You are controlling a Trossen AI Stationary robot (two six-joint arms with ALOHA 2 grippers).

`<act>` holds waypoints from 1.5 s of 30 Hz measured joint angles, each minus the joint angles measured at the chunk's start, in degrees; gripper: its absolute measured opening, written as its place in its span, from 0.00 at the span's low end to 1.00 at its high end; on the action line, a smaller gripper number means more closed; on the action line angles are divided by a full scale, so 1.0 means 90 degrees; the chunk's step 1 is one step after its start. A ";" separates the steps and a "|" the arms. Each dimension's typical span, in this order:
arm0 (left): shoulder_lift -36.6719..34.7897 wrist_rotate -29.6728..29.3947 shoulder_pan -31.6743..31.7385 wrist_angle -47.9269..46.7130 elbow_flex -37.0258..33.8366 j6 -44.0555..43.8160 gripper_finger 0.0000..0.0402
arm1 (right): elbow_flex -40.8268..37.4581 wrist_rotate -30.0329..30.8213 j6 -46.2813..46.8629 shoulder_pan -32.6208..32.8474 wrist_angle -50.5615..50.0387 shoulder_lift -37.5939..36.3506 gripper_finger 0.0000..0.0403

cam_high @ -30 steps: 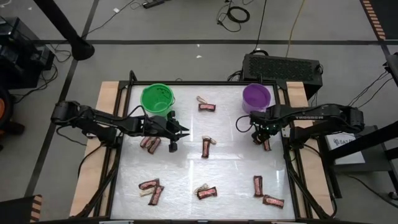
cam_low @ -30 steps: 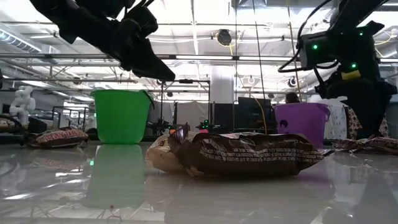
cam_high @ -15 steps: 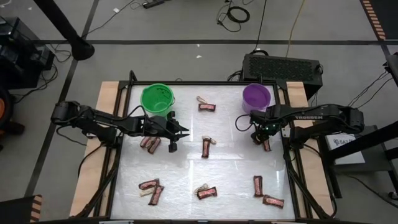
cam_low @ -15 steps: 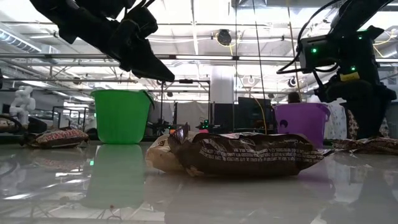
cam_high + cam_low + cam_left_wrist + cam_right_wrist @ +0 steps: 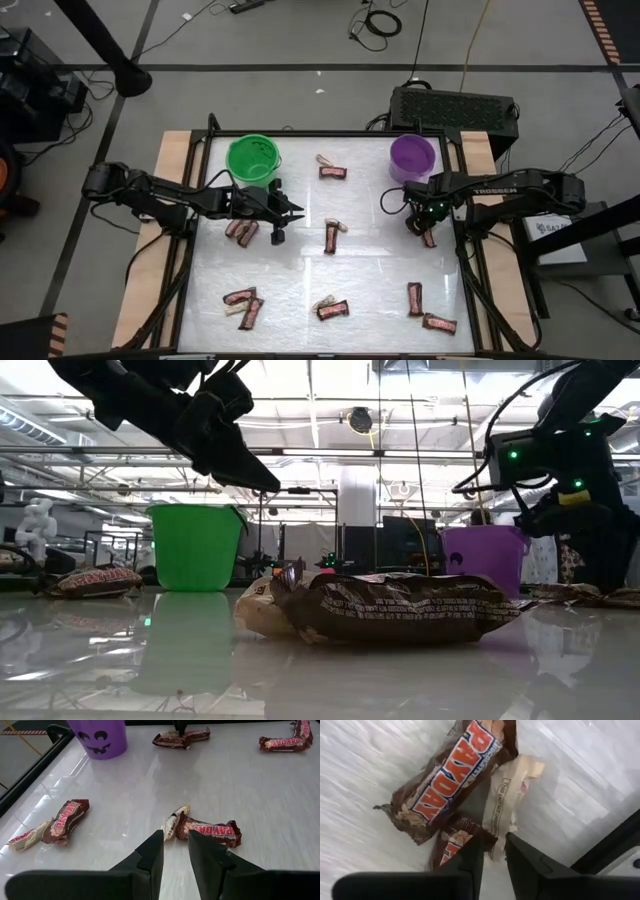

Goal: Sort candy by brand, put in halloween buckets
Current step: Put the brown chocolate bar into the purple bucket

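Observation:
Dark red-brown bars and pale pieces of candy lie scattered flat on the white table [image 5: 380, 270]. The green bucket [image 5: 252, 158] and the purple bucket [image 5: 412, 156] stand upright at the far edge. My right gripper [image 5: 426, 228] points down just in front of the purple bucket, over a small cluster: a large bar [image 5: 450, 780], a smaller bar [image 5: 452, 845] and a pale candy piece [image 5: 510, 795], on whose end it is shut. My left gripper [image 5: 175, 855] hovers in front of the green bucket, slightly open and holding nothing, aimed at a bar [image 5: 207, 830]. My right gripper comes from above, pointing down. Its two fingers pinch the end of the pale candy piece [image 5: 496, 845]. The piece lies on the table against the large bar. One finger [image 5: 470, 862] also stands at the smaller bar's end; whether it touches it, I cannot tell.
More candy lies near the left gripper [image 5: 241, 231], mid-table [image 5: 331, 238], between the buckets [image 5: 332, 172] and along the near edge [image 5: 243, 303] [image 5: 330, 308] [image 5: 415, 298] [image 5: 438, 323]. A black frame [image 5: 465, 270] borders the table.
My right gripper has sunk a little toward the candy in front of the purple bucket. The left arm and the other candy have kept still; the candy under my right gripper has shifted a little toward the near edge.

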 joint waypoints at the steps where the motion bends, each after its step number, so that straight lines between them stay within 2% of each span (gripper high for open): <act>1: 0.0000 0.0000 -0.0001 -0.0001 0.0000 0.0000 0.24 | 0.0000 -0.0002 -0.0014 -0.0003 0.0008 0.0000 0.16; 7: 0.0000 0.0000 0.0002 0.0000 0.0000 0.0015 0.24 | 0.0065 -0.0330 -0.0292 -0.0003 -0.0008 0.0000 0.02; 15: 0.0000 0.0000 0.0002 0.0000 0.0000 0.0041 0.24 | 0.0876 -0.0075 -0.0473 0.0004 -0.0210 0.0000 0.01; 20: 0.0000 0.0000 0.0002 -0.0027 0.0000 0.0039 0.24 | 0.1022 -0.0143 -0.0424 0.0061 -0.0262 0.0002 0.06; 24: 0.0000 -0.0002 0.0002 -0.0102 -0.0002 0.0033 0.24 | 0.1020 -0.0109 -0.0467 0.0214 -0.0110 0.0002 0.14; 26: 0.0000 -0.0002 0.0002 -0.0102 -0.0002 0.0000 0.24 | 0.1020 0.0234 -0.0485 0.0279 0.0072 0.0002 0.19; 30: 0.0000 -0.0002 0.0002 -0.0074 -0.0005 -0.0002 0.24 | 0.1020 0.1351 0.0040 0.0250 0.0104 0.0002 0.31; 35: -0.0002 -0.0002 0.0002 -0.0060 -0.0005 -0.0005 0.24 | 0.1020 0.1297 0.0134 0.0059 0.0104 0.0002 0.42; 39: -0.0002 -0.0002 0.0002 -0.0068 -0.0005 -0.0005 0.24 | 0.0873 0.1299 0.0125 -0.0111 0.0241 0.0002 0.45; 45: 0.0000 -0.0002 0.0002 -0.0112 -0.0005 -0.0005 0.24 | 0.0247 0.1299 0.0034 -0.0305 0.1139 0.0005 0.40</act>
